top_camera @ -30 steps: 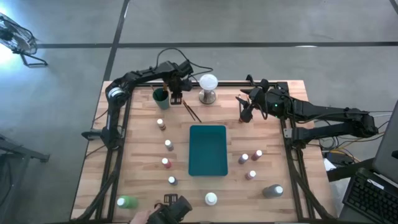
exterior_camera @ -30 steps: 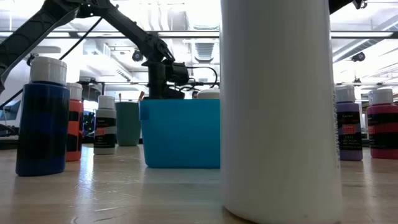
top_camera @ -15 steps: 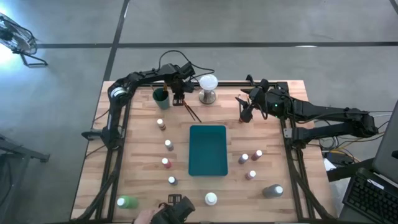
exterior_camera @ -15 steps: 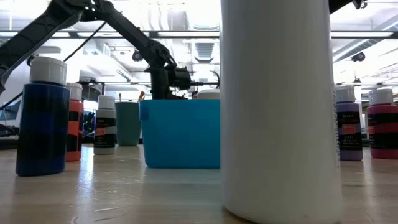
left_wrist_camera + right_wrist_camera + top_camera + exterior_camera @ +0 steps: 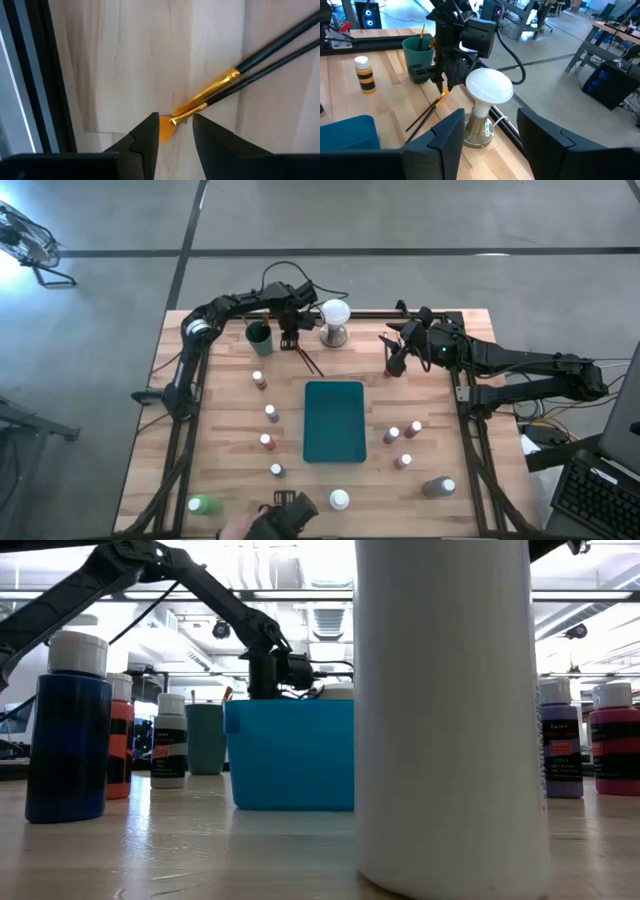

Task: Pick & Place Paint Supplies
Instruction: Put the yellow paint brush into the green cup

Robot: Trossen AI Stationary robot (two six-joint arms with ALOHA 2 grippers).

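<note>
Left gripper (image 5: 288, 342) is hovering over the far-left part of the table (image 5: 230, 480), just beside the green cup (image 5: 259, 333). In the left wrist view its fingers (image 5: 145, 137) are standing a narrow gap apart, straddling the orange bristle end of the two brushes (image 5: 235, 80). Nothing is clamped: there is a gap on both sides of the tips and the brushes are lying flat on the wood.

So the step in hand looks like the brush pick. The cup is already holding a brush, judging by the right wrist view, so I'm guessing it's the drop target.

Next move, as I read it: drop straight down until the fingertips are nearly on the wood, then close. The handles are thin and lying side by side, touching or nearly so, which means a pinch at the ferrule may take both or roll one out. Hard to tell which brush is being targeted.

In the middle, the teal tray (image 5: 334, 420) is lying flat, with small bottles (image 5: 267, 442) in a line to its left and more to its right, plus a green bottle (image 5: 203, 504) and a grey one (image 5: 438, 488) at the near edge. All of them are standing apart from both grippers.

Right gripper (image 5: 394, 367) is waiting at the far right, past the white ball on a metal base (image 5: 334, 320), fingers parted and holding nothing.
</note>
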